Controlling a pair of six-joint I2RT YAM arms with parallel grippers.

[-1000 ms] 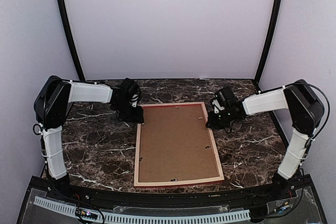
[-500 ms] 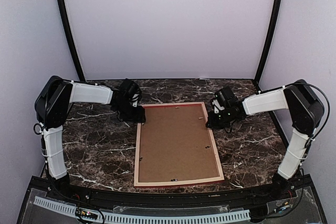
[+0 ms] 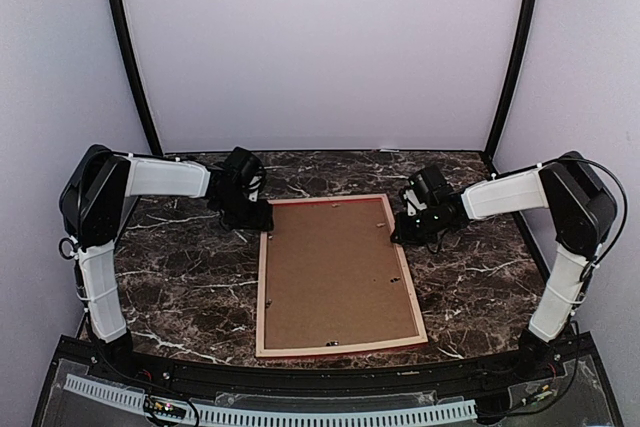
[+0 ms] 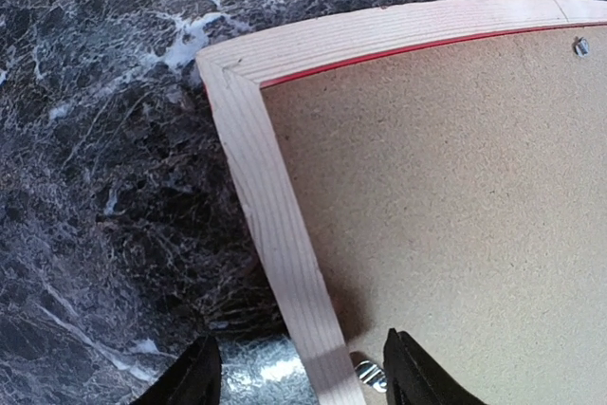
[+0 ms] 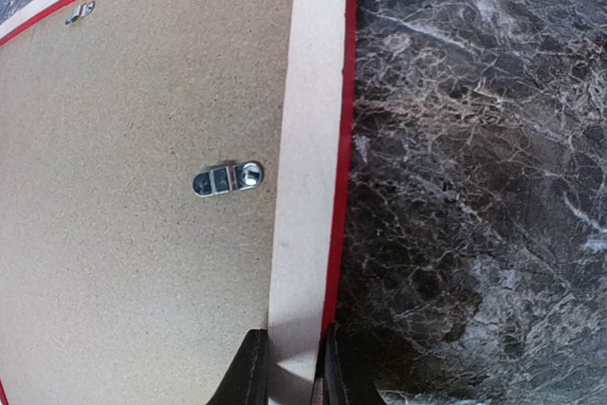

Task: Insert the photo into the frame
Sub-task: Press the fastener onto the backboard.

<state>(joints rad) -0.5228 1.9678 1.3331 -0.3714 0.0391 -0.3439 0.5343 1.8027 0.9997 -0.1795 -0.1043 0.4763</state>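
The frame lies face down on the marble table, pale wood back up, a thin red edge showing. A brown backing board fills it. The photo is hidden. My left gripper is at the frame's far left corner. In the left wrist view it stands open, its fingers astride the left rail without touching it. My right gripper is at the far right side. In the right wrist view it is shut on the right rail.
Small metal turn clips sit on the backing board near the rails, one right beside my left gripper's inner finger. Dark marble table surrounds the frame. Pale walls and black posts enclose the back and sides.
My left gripper's jaws have spread wider off the left rail and the arm has drawn back slightly to the left. The right arm and the frame have not moved.
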